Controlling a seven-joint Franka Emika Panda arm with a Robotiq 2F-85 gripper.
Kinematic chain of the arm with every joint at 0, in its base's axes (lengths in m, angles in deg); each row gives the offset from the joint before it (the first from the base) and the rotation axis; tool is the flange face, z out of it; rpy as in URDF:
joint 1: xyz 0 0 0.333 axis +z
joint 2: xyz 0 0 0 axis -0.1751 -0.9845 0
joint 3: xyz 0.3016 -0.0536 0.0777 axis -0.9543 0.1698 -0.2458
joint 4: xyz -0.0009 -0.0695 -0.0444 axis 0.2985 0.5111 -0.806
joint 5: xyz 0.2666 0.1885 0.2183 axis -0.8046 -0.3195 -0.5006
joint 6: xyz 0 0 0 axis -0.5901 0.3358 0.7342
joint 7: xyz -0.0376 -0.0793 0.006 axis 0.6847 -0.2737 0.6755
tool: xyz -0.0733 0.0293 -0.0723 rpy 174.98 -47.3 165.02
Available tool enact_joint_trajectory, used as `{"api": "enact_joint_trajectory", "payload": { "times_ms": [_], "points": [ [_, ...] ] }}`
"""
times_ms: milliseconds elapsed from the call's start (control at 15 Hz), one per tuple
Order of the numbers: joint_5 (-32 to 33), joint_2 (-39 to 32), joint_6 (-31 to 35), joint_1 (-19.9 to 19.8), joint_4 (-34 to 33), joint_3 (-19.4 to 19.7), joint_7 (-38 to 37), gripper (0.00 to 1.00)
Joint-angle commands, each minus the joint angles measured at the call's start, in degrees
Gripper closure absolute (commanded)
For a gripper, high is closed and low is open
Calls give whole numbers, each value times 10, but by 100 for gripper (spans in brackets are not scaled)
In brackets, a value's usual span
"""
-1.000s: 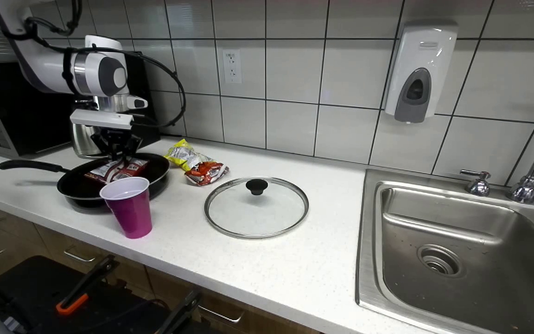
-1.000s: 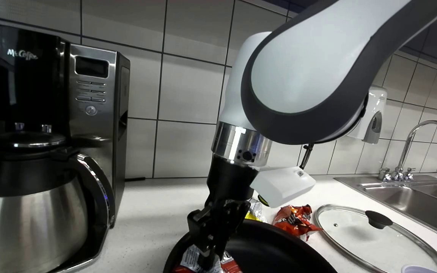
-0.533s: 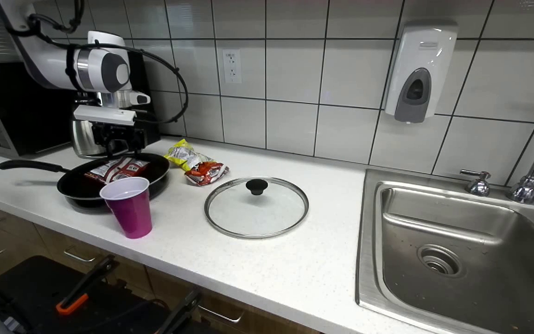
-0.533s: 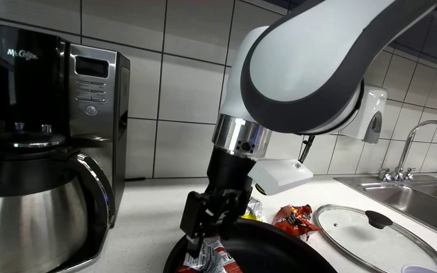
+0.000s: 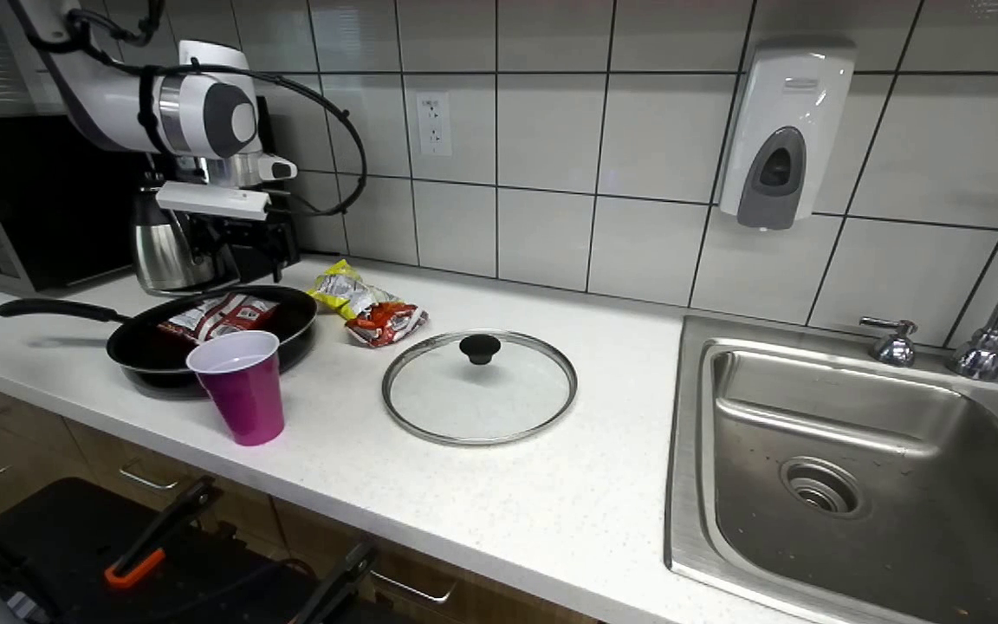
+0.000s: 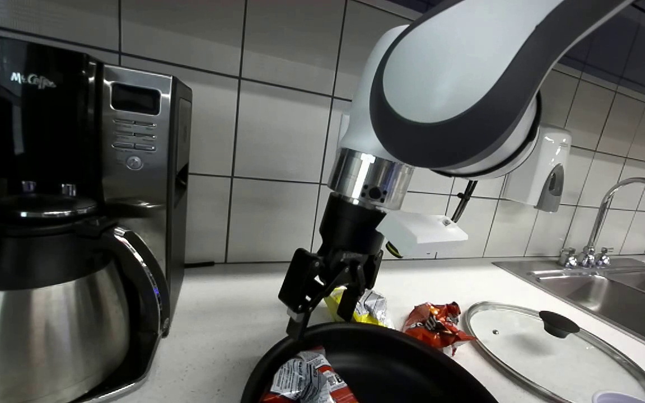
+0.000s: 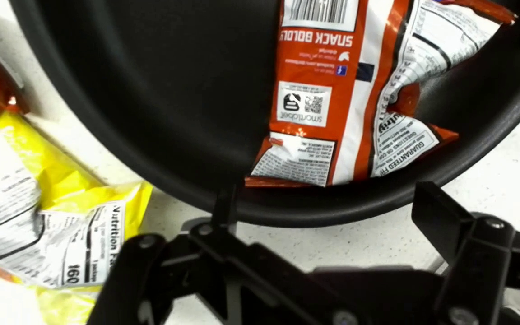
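Gripper (image 7: 324,196) has opened and lifted clear, empty; wrist view shows red bag (image 7: 355,90) inside pan (image 7: 174,90) toward six o'clock, release apparently complete.

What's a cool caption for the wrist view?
Red bag inside black pan, yellow bag outside, open end effector nearby.

Glossy, pale, dark-grouted tile wall (image 5: 547,130) behind a speckled white countertop (image 5: 499,494), with inset stainless-steel sink (image 5: 915,529) and wood-grain drawers (image 5: 109,458) below.
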Motion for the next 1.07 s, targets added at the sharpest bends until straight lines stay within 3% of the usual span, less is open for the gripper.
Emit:
{"api": "enact_joint_trajectory", "payload": {
  "times_ms": [0,1000],
  "points": [
    [-17,22,-19,-16,4,2,8,0],
    [-162,39,-45,-79,1,39,-73,0]
  ]
}}
